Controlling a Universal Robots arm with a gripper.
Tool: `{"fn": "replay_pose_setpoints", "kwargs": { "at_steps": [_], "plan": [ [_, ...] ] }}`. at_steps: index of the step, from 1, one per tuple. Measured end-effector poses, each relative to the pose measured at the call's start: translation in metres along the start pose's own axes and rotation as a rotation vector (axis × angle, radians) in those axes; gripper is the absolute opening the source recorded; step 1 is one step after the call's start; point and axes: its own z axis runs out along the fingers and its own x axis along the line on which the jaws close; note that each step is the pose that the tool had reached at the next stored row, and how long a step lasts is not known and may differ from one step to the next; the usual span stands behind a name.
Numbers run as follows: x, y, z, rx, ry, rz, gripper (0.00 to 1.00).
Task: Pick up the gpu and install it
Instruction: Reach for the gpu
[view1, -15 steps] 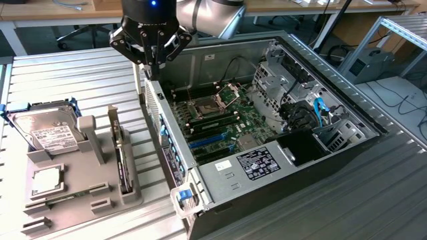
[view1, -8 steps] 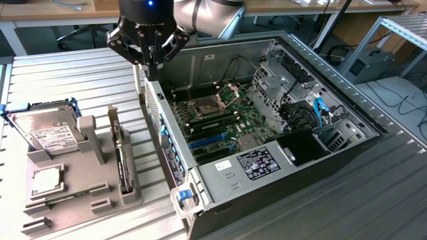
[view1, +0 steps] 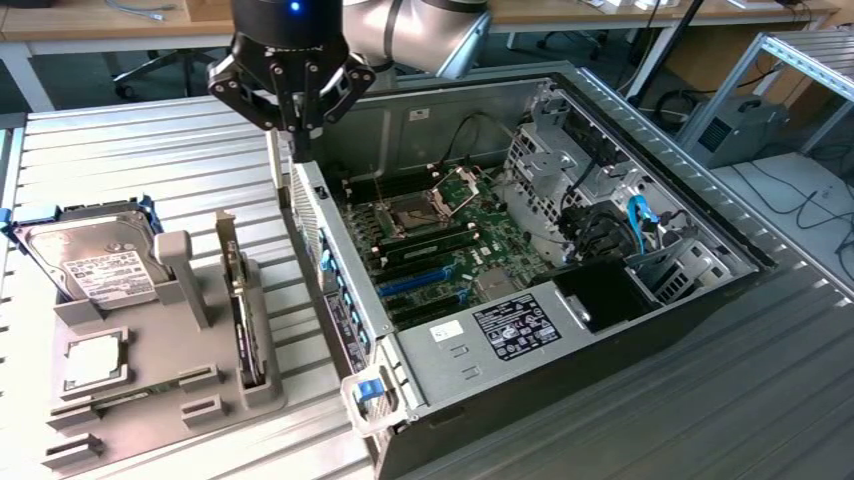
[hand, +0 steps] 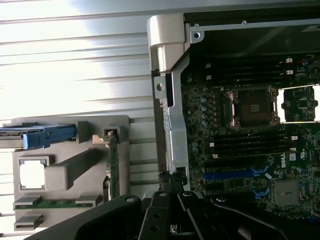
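In the exterior view, a grey moulded fixture tray (view1: 254, 400) sits on the ribbed metal worktop (view1: 134, 150). It carries a silver boxy hard drive with a white label (view1: 91, 262) at its 10 o'clock corner and a small square silver processor chip (view1: 94, 362) below that. The slim dark gpu card (view1: 240, 300) stands on edge in a slot along the tray's 3 o'clock side, untouched. A narrow strip of bare worktop separates it from the open black computer case (view1: 441, 400). Bare worktop lies at 12 o'clock of the tray. The arm's black jaws are pressed together, holding nothing, at 1 o'clock from the gpu card, over the case's near wall edge. Inside the case, blue expansion slots (view1: 414, 285) lie uncovered.
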Motion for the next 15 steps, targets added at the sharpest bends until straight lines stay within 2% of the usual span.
{"fn": "replay_pose_setpoints", "kwargs": {
  "at_steps": [15],
  "plan": [
    [0.0088,-0.0007,-0.0003,0.0004,0.0000,0.000,0.11]
  ]
}}
